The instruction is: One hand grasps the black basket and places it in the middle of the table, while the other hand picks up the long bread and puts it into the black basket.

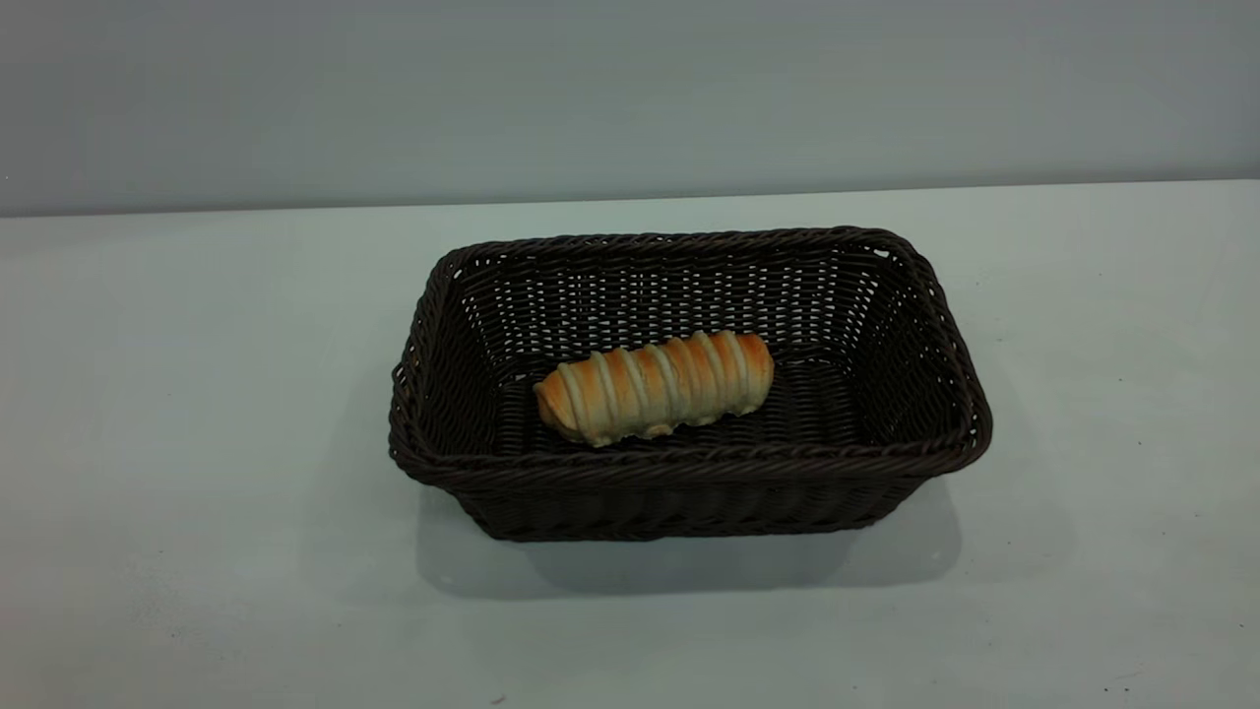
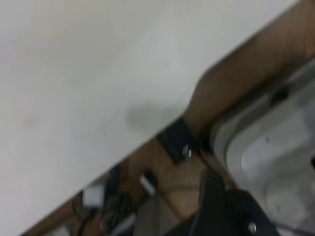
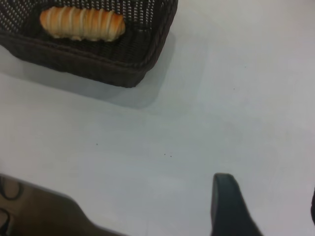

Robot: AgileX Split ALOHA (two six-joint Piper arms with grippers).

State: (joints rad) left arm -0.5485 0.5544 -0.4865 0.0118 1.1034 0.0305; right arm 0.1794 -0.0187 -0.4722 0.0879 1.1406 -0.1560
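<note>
Your long bread [image 1: 655, 387], a small golden-orange roll wrapped in pale cream diagonal stripes, lies on the floor of the black basket [image 1: 915, 295], a large rectangular dark woven wicker one with a braided rim and open-weave sloping sides. The roll sits near the basket's front wall, a little left of its centre. Its long axis runs roughly along the basket's length, with the right end angled slightly toward the far wall and the left end toward the front.

Expect the roll to be light and soft: it would likely dent under a hard pinch, so if you need to touch it again, close gently across its middle, at right angles to the long axis. The basket looks light but stiff, and the braided rim is the natural place to grip it.

The basket stands about mid-table on the pale grey-white table [image 1: 177, 443], so the task looks done to me.

Neither arm appears in the exterior view. In the right wrist view, one dark fingertip [image 3: 227, 206] of the right gripper [image 3: 266, 209] hangs over bare table, well apart from the basket [image 3: 147, 54], gripping nothing; I cannot tell how wide it stands. The left wrist view looks past the table edge and shows part of one dark finger.
</note>
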